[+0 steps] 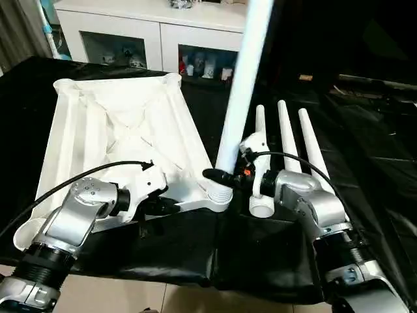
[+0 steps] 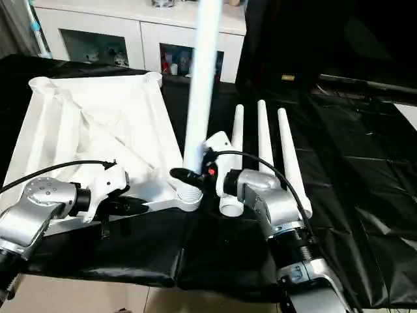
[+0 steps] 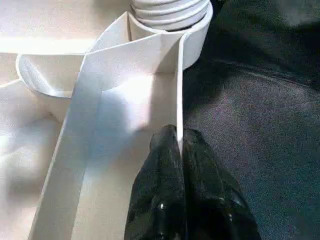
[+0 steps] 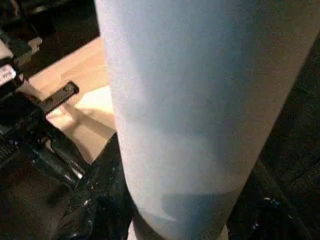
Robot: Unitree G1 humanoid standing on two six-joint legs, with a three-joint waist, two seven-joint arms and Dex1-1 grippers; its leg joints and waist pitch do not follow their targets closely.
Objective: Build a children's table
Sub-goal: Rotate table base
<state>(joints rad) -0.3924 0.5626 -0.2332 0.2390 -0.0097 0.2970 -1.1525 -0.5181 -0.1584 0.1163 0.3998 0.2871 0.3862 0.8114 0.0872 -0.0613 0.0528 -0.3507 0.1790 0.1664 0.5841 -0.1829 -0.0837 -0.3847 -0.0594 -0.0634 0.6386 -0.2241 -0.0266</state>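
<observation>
The tabletop [image 1: 124,124] lies upside down on a black cloth [image 1: 273,261], with its ribbed underside facing up. The left gripper [image 3: 179,142] has its two black fingers [image 3: 205,180] pressed together on the thin rim wall of the tabletop, so this wall stands clamped between them, at the edge nearest to the robot. Just ahead of these fingertips, along the same rim, is the round corner socket [image 3: 195,35], and a threaded leg end sits inside it. This upright leg [image 1: 244,85] rises from the socket and leans slightly. The right gripper [image 1: 221,176] is at the base of this leg, just above the socket, with its fingers on both sides of the tube; the jaws are about half apart and closed around the leg. In the right wrist view the white tube stands directly in front of the gripper, between the dark fingers [image 4: 95,210]. Three more legs [image 1: 290,140] lie side by side on the cloth beyond the right gripper and its forearm, close to each other. Far behind the tabletop stands a white cabinet [image 1: 150,29] with glass doors.
</observation>
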